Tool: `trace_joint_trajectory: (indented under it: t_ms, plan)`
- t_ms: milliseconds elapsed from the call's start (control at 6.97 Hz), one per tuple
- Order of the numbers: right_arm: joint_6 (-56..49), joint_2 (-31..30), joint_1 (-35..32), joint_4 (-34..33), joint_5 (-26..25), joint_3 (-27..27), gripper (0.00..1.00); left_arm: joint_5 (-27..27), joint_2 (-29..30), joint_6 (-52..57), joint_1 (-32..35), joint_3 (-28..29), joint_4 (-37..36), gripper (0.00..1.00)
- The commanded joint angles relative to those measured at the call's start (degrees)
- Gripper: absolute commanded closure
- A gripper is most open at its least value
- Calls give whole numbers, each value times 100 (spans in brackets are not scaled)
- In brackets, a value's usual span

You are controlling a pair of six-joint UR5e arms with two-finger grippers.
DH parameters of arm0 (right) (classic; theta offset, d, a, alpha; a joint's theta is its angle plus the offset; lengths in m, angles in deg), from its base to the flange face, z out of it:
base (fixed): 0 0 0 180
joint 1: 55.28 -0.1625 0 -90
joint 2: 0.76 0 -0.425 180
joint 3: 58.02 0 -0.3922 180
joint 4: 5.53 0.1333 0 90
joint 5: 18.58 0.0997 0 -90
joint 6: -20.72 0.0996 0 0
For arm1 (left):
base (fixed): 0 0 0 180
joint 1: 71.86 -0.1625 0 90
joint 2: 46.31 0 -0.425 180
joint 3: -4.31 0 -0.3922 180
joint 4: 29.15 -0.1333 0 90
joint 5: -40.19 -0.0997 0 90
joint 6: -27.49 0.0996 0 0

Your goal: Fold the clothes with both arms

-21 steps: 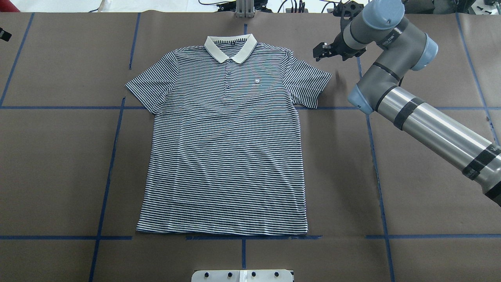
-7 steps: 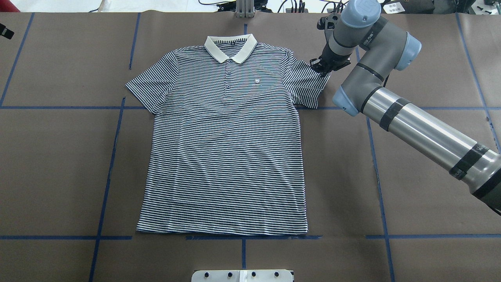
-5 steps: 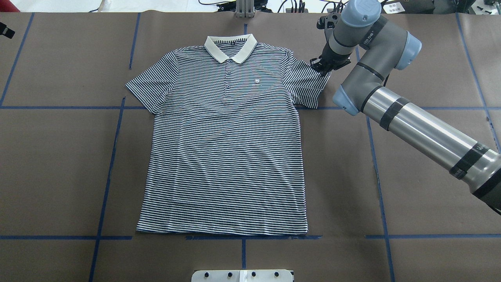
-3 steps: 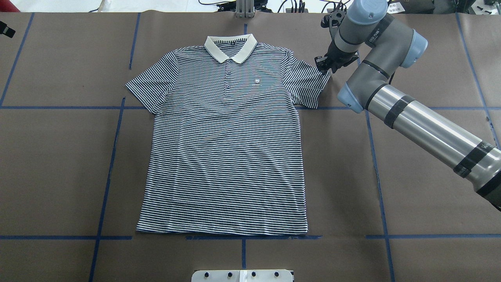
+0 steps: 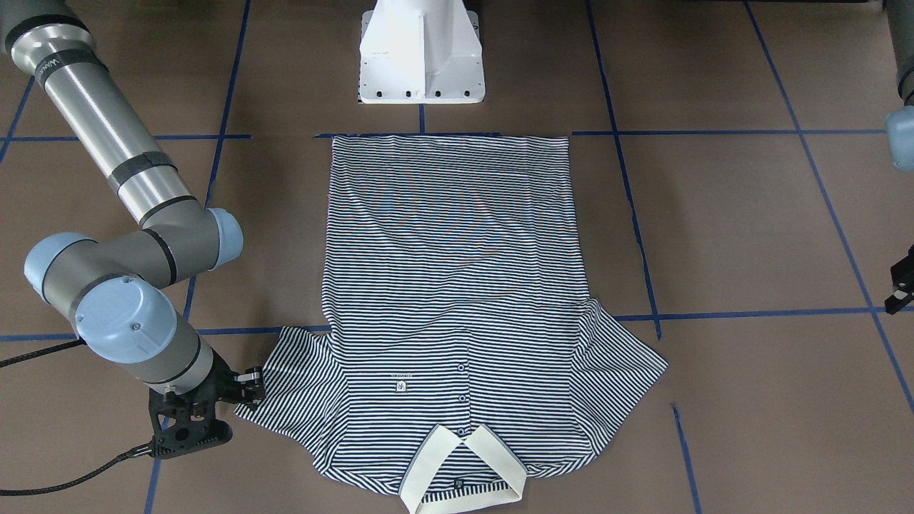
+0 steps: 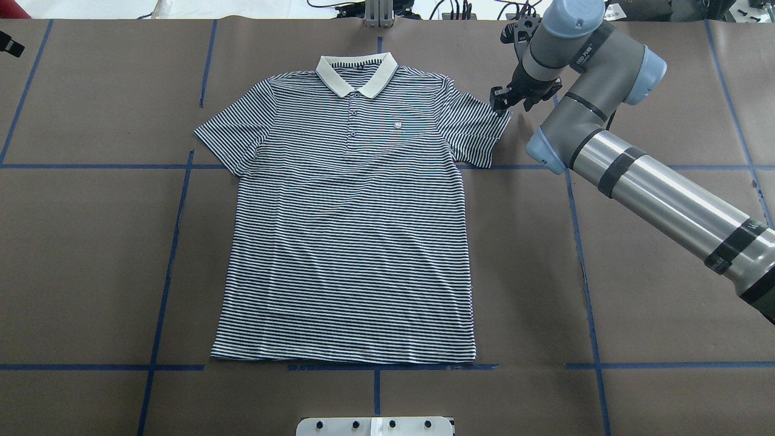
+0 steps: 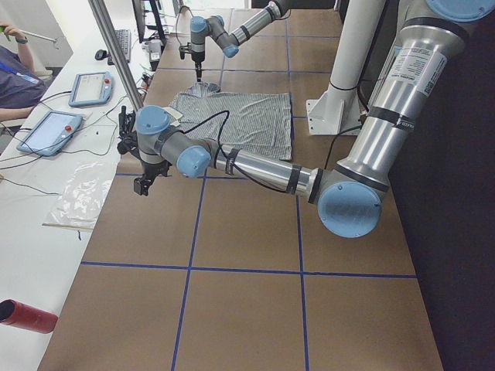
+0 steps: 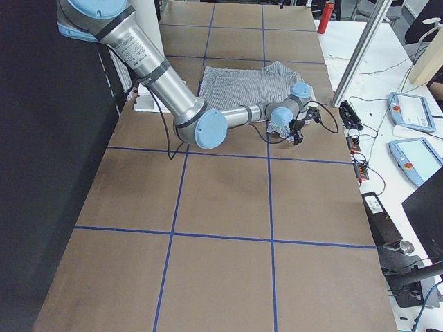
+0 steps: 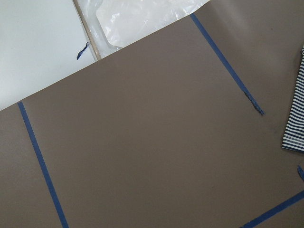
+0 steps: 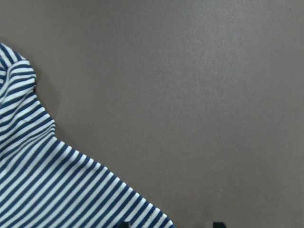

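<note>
The right gripper (image 6: 500,100), jaws spread, hovered at the tip of one sleeve (image 6: 478,130) in the overhead view's upper right. The polo shirt (image 6: 351,230) lay flat, face up, mid-frame. The left gripper (image 5: 901,288) showed at the front view's right edge, well apart; its state could not be told. The brown worktop (image 6: 636,303) carried blue tape lines (image 6: 581,254). A white pedestal base (image 5: 420,53) stood near the hem.

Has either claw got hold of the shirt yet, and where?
Nothing is held. The right claw sits open at the sleeve edge of the polo shirt, which lies flat; the left claw is well clear of it.
</note>
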Motion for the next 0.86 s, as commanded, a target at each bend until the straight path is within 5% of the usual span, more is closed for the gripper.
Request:
trace_joint_trajectory:
  t_ms: [0,143,287,430,717]
  plan:
    - [4,16,35,0,1,72,40,0,24,-7,0,0,-3,0]
    - [4,24,44,0,1,89,44,0,25,-7,0,-9,-3,0]
    - [13,33,44,0,53,89,81,9,25,-7,0,-17,-3,0]
    - [4,33,35,-9,79,81,100,9,25,-7,0,-18,-3,0]
    - [4,33,35,-9,80,81,100,9,33,-15,0,-18,-3,0]
